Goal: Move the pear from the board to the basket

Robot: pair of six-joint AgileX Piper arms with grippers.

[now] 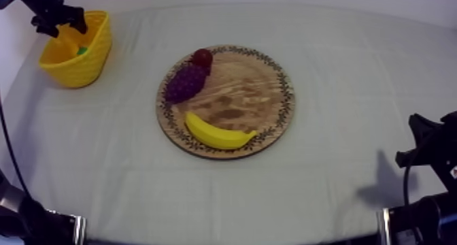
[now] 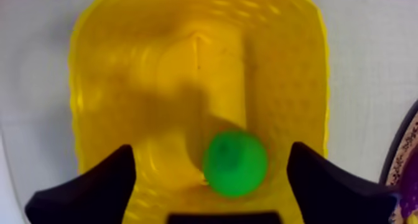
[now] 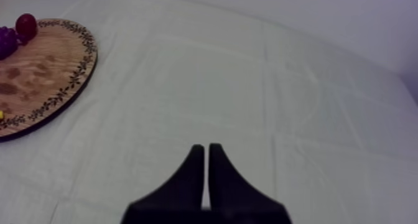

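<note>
Within yellow basket [image 2: 112, 83], pear [image 2: 235, 164] loose, left jaws spread empty, right jaws pressed together

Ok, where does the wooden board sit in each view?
Top: wooden board mid-table, right of the yellow basket.
Left wrist: board's rim beside the basket under my open left hand.
Right wrist: board across the cloth from my shut right hand.
Shared landmark: the board's patterned rim.
</note>
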